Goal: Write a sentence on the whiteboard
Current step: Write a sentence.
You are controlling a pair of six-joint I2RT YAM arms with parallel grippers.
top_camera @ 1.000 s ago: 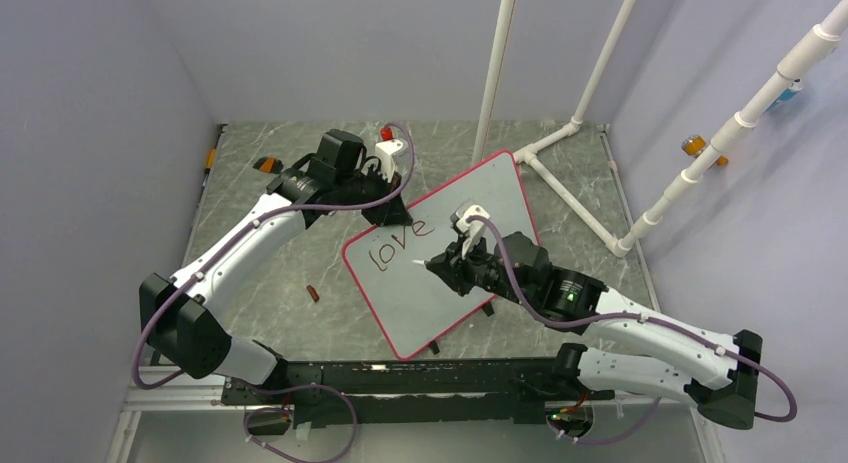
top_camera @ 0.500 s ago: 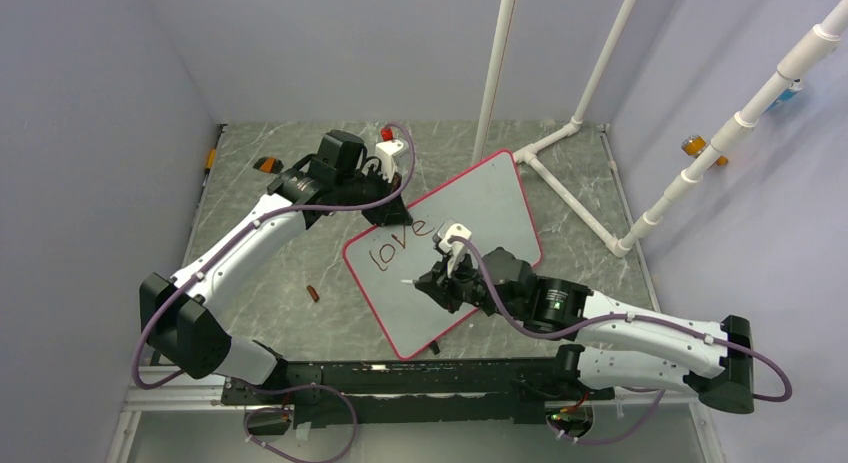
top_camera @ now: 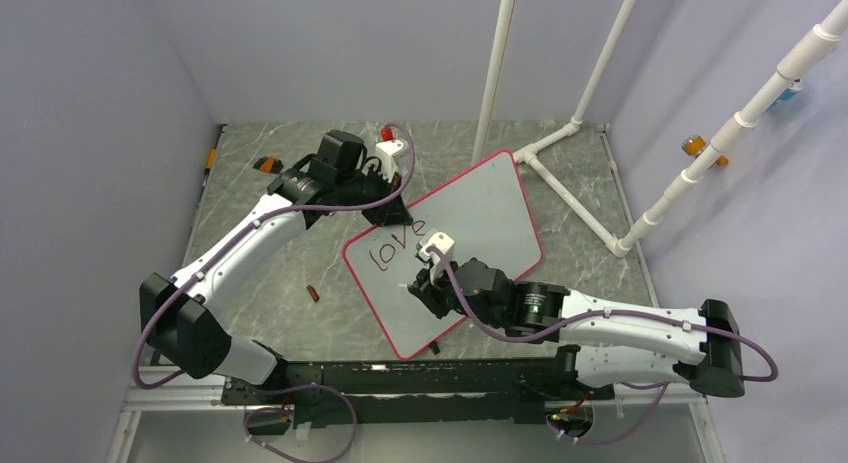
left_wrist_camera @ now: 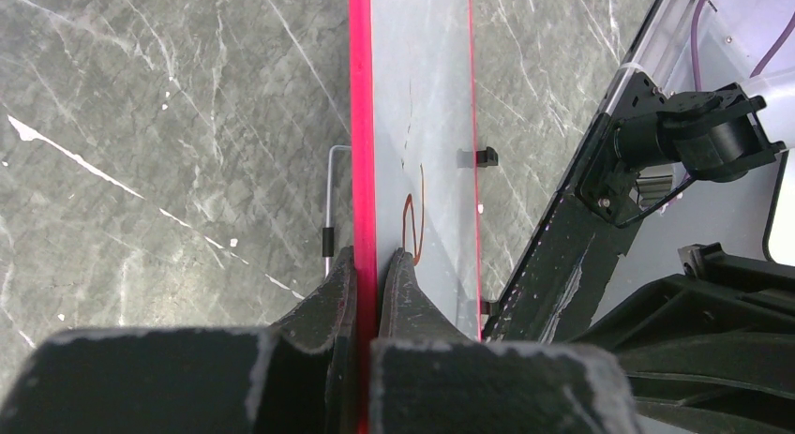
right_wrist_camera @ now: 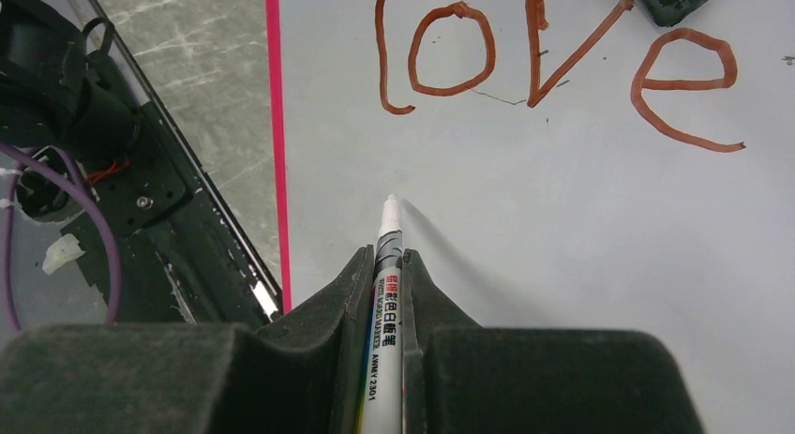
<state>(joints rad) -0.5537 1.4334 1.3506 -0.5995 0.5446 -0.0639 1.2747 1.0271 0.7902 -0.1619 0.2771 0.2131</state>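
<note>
The right gripper (right_wrist_camera: 384, 258) was clenched on a marker (right_wrist_camera: 385, 303) above the whiteboard (right_wrist_camera: 581, 246).
The marker's white tip pointed at bare board below "love", the only word of the sentence (right_wrist_camera: 553, 64) written; contact could not be told. The left gripper (left_wrist_camera: 367, 265) was clamped on the board's red frame edge, the board askew on the marbled table (top_camera: 280, 283).

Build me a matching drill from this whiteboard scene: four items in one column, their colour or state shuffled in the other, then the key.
1 left gripper
2 right gripper
3 word "love"
4 whiteboard frame

A red-pink
B shut on the marker
C dark red strokes
D shut on the frame

Pairs: 1-D, 2-B, 3-C, 4-A
</note>
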